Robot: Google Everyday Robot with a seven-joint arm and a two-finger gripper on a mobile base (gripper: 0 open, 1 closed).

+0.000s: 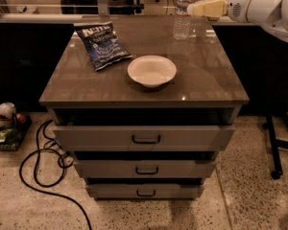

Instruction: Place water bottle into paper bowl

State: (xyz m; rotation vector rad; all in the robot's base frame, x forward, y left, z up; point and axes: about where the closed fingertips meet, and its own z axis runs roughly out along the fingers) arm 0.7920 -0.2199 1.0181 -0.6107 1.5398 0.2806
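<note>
Here the clear, ribbed bottle [182, 14] stands upright near the far edge of the glossy brown worktop [206, 75]. The cream end effector [194, 8] hovers at its neck from the right; wide or narrow, I cannot tell. The shallow round bowl [151, 71] sits mid-worktop, well apart from the bottle.

The scene is dimly lit, with a warm brownish cast. Soft glare from above is spread across the worktop [206, 75], and a small glint is seen near its front edge. The gaps above the drawers [144, 138] are sunk in shadow. The tool [194, 8], at upper right beside the water bottle [183, 13], is brightly lit, as is the paper bowl [151, 71].
</note>
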